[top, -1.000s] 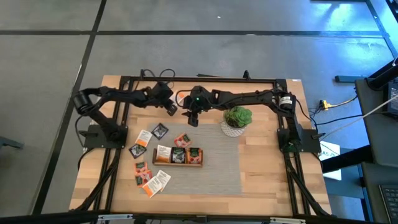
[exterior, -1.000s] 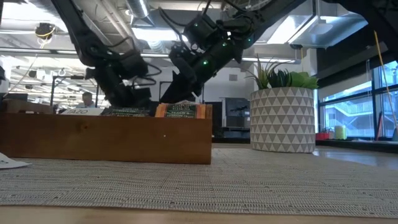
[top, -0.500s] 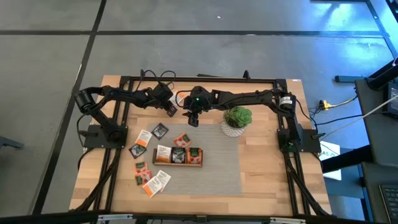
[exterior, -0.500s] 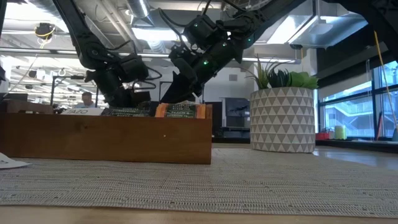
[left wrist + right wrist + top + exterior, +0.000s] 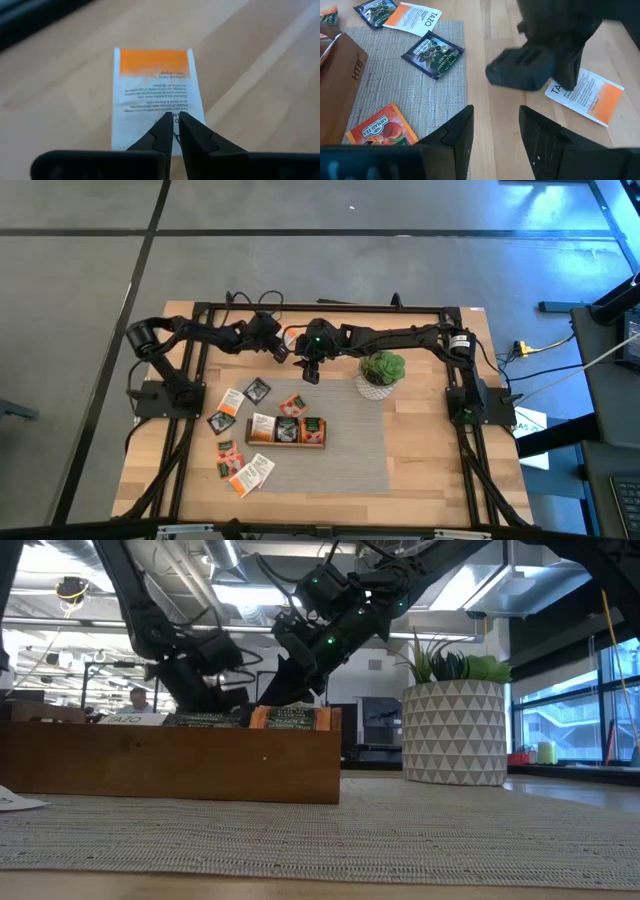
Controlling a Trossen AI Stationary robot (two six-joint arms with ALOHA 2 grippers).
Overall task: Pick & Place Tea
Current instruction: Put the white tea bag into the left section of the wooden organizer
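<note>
A white-and-orange tea sachet lies flat on the bare wood at the far side of the table; it also shows in the right wrist view. My left gripper is shut and slants down over the sachet's white half. Beside it, above the mat's far edge, my right gripper hangs open with nothing between its fingers. It also shows in the high view. More tea sachets, dark, white-and-orange and red-orange, lie flat on the mat and wood. My left gripper's shut fingertips stand over the sachet's white half, away from its orange band. They come slanting down from the table's left. The sachet lies flat on the wood. Whether the tips touch it or hover just above, I cannot tell.
The long wooden tray with sachets standing in it sits mid-table on the grey mat. A potted plant stands to the right of my right gripper. Several loose sachets lie left of and in front of the tray.
</note>
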